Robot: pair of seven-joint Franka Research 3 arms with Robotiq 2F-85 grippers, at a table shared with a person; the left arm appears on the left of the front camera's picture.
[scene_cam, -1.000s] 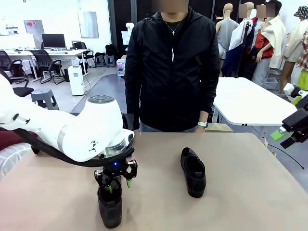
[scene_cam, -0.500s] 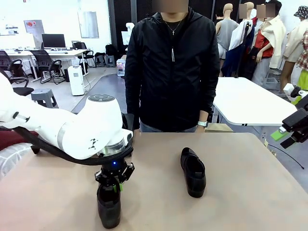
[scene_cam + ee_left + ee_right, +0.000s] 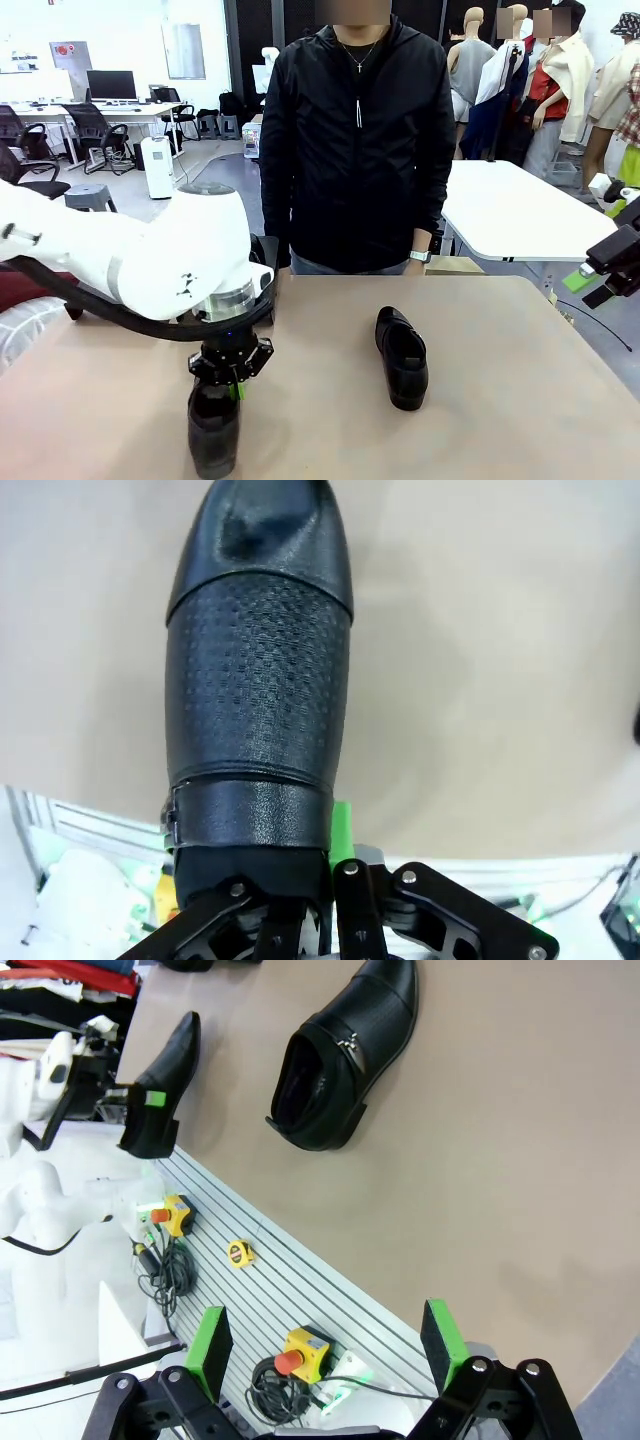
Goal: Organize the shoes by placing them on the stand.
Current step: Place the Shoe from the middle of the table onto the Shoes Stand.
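the left gripper (image 3: 231,384) was clamped on the heel rim of one shoe (image 3: 213,432). one green pad (image 3: 341,823) pressed against the outside of the collar, and the other finger seemed to be down inside the opening. the shoe hung directly below the fingers, its toe pointing away from the wrist. whether its sole had left the table (image 3: 500,420) could not be told. the hold sat right at the back, so the long toe would likely sag or swing. a slow, straight lift with the wrist kept level looked wisest, watching for the glossy leather slipping from the pads. the second shoe (image 3: 402,357) lay well apart on the side towards the right gripper (image 3: 325,1345), whose jaws stood wide apart around nothing.
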